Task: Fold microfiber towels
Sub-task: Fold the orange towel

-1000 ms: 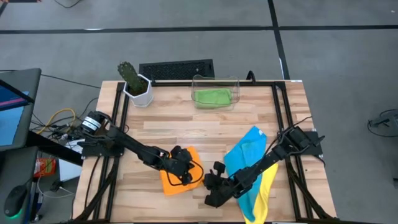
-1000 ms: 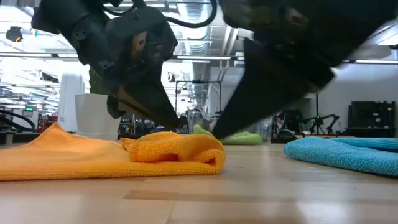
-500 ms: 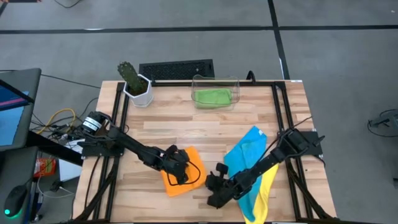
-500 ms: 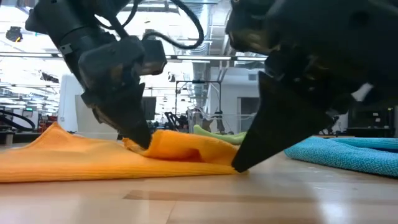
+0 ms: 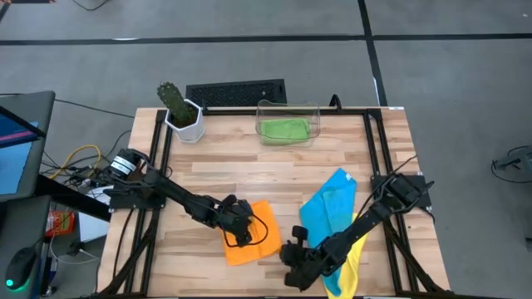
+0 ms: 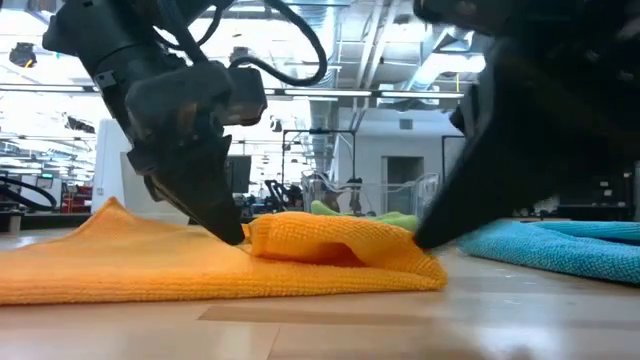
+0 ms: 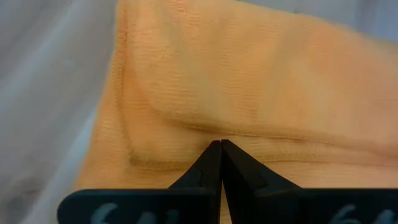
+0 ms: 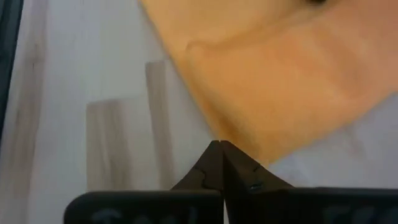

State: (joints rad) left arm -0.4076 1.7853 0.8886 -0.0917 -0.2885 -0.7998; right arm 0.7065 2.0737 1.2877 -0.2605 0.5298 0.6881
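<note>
The orange towel (image 5: 253, 237) lies flat on the table near its front edge, with a folded-over layer forming a low hump (image 6: 330, 235). My left gripper (image 5: 242, 234) is shut, its tip down on the towel's middle. My right gripper (image 5: 286, 248) is shut at the towel's right edge. The blue towel (image 5: 328, 206) lies spread to the right, over the yellow towel (image 5: 356, 253). The green towel (image 5: 285, 129) sits in the clear bin at the back. My left gripper presses its shut fingertips (image 7: 221, 146) down on the orange towel just beside the edge of the folded-over layer (image 7: 249, 138). It comes slanting down from the table's left. The towel lies on the table under it. My right gripper has its shut fingertips (image 8: 219, 146) on the orange towel's right edge (image 6: 432, 268), slanting down from the table's right. Whether a layer sits between the fingers does not show. That edge lies on the table.
A clear plastic bin (image 5: 288, 110) and a white pot with a cactus (image 5: 181, 112) stand at the table's far edge, with a dark keyboard (image 5: 237, 91) behind them. Bare wood (image 5: 249, 170) lies between them and the towels.
My right gripper has slid toward the table's right edge, and the orange towel's right edge has gone with it. The folded layer has stretched out longer and lower. My left gripper has tipped steeper and come down to the left onto the towel's middle.
</note>
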